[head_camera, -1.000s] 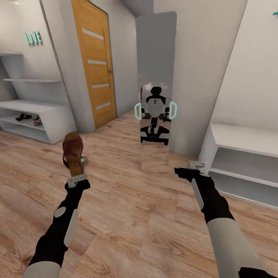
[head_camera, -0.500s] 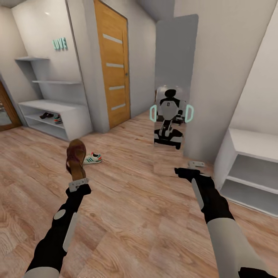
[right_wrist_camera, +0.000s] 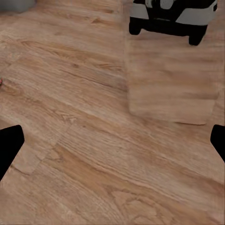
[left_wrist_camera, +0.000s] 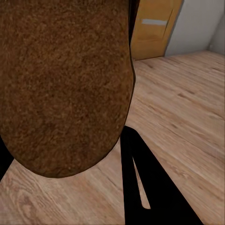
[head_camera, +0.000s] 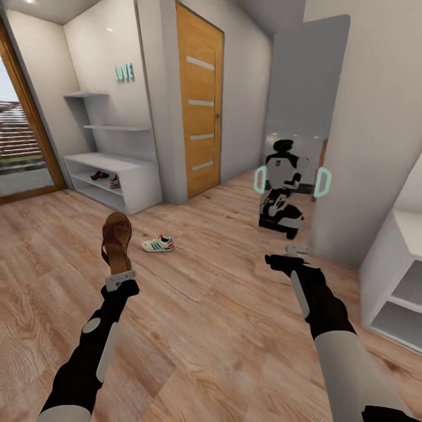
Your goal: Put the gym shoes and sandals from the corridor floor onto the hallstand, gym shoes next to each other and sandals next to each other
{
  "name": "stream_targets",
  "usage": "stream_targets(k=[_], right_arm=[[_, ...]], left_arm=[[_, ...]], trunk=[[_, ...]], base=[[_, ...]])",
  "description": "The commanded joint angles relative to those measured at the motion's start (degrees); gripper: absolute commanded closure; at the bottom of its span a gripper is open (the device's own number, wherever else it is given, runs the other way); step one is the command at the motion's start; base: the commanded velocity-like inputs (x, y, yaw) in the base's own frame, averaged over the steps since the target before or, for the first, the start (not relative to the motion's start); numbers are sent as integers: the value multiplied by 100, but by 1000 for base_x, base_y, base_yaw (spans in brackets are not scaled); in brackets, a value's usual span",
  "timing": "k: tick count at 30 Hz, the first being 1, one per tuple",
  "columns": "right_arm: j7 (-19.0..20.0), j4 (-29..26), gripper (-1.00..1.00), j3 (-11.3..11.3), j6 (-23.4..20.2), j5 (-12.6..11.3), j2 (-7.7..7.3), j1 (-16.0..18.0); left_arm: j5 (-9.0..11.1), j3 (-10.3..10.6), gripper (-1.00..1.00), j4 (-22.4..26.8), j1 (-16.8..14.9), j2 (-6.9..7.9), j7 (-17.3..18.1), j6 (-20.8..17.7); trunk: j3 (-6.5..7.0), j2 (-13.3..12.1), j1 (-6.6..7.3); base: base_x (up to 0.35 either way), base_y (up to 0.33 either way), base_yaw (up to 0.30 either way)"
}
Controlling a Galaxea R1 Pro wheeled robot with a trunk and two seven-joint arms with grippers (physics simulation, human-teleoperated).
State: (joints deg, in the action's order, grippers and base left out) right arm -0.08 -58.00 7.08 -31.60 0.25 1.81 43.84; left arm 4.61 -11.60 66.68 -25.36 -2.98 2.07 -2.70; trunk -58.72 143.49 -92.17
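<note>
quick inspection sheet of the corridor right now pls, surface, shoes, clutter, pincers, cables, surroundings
surface: wood plank corridor floor.
job's things: one brown sandal held upright in the left pincer; one white gym shoe lying on the floor; a dark sandal and a gym shoe side by side in the hallstand compartment.
clutter: nothing seen.
grippers: left pincer shut on the sandal; right pincer open, holding nothing.
cables: nothing seen.
surroundings: orange door, wall mirror reflecting the robot, white shelf unit at right.
</note>
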Motion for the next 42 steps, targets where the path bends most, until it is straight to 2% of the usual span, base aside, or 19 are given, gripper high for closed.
stream_targets(k=[1,26,42], right_arm=[[-1,-10,-100,11,-31,2,4,2],[-1,-10,-100,4,-31,2,4,2],[-1,-10,-100,4,-31,3,4,2]], left_arm=[[34,-11,100,5,-4,-7,21,-28],[40,-9,100,1,-4,-12,21,-28],[40,-9,100,-6,-4,-19,21,-28]], trunk=[[-3,2,-2],[-15,2,-2],[-73,2,-2]], base=[[340,0,274],[341,-1,295],[321,-99,297]])
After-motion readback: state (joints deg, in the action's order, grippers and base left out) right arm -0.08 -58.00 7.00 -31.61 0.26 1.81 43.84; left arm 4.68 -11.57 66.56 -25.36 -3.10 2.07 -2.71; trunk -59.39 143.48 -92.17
